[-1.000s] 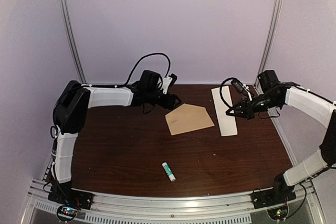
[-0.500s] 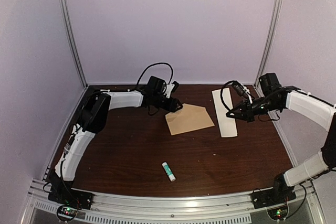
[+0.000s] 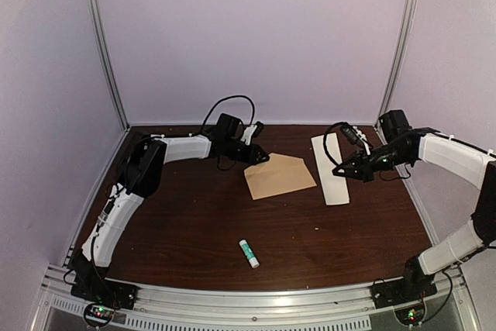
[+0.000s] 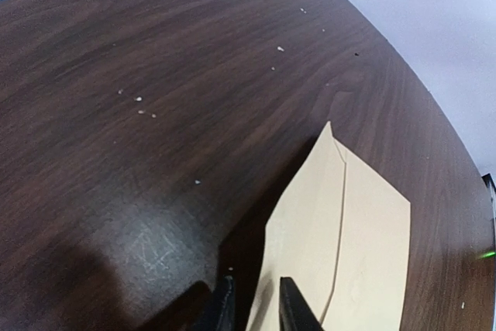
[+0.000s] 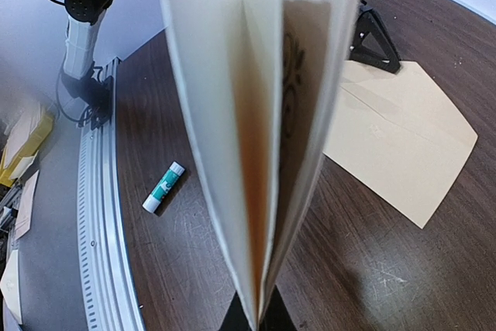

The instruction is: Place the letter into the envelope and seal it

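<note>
The tan envelope (image 3: 279,176) lies flat at mid-table with its flap open toward the back. My left gripper (image 3: 260,158) is low at the envelope's far-left corner. In the left wrist view its jaws (image 4: 254,288) straddle the raised edge of the envelope (image 4: 349,246), narrowed but with a gap still showing. My right gripper (image 3: 345,170) is shut on the folded cream letter (image 3: 331,168), which it holds off the table to the envelope's right. In the right wrist view the letter (image 5: 263,114) stands edge-on from the gripper (image 5: 260,319), with its dark border print visible inside the fold.
A green-and-white glue stick (image 3: 249,253) lies near the table's front centre, also seen in the right wrist view (image 5: 163,187). Metal frame posts and walls stand at the back corners. The aluminium rail (image 3: 256,300) runs along the near edge.
My left arm reached forward and down to the envelope's corner, and its jaws narrowed from wide open. My right gripper lowered the letter slightly.
</note>
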`<action>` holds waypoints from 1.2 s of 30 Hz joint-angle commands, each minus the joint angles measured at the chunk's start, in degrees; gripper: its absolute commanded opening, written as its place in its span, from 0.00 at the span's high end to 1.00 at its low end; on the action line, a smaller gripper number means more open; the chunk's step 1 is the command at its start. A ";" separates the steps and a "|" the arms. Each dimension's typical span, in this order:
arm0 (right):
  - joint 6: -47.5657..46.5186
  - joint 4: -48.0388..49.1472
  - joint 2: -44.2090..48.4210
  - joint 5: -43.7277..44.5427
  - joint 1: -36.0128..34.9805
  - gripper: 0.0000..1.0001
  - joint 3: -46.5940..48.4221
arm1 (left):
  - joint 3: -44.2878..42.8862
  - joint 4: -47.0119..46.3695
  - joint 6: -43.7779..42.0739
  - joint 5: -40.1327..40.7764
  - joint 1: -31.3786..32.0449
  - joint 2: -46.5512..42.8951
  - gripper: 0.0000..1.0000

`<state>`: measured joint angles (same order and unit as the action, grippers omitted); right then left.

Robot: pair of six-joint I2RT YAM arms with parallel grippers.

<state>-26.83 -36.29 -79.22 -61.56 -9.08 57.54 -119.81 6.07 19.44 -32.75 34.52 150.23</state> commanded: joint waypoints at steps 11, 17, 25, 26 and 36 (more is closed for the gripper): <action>-0.77 0.68 1.33 1.29 0.38 0.99 0.04 | 2.92 3.41 -3.78 -5.65 0.02 -6.22 1.00; -0.64 1.06 1.55 1.21 0.38 0.98 -0.15 | 18.52 -0.03 -1.04 -2.23 0.02 -19.33 1.00; -0.86 0.96 1.51 0.80 0.38 0.99 -0.23 | 24.02 12.26 -13.06 -8.01 -0.76 -26.38 1.00; -0.86 0.94 1.52 0.75 0.38 0.98 -0.21 | 24.16 13.77 -14.02 -8.67 -0.77 -26.72 1.00; -0.68 1.11 2.14 0.84 0.38 0.98 -0.57 | 38.00 14.11 -18.45 -5.93 -3.80 -39.13 1.00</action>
<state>-26.92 -36.14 -78.96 -60.62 -9.06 57.52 -86.61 20.38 4.49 -39.38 33.47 117.82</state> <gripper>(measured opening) 0.017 0.007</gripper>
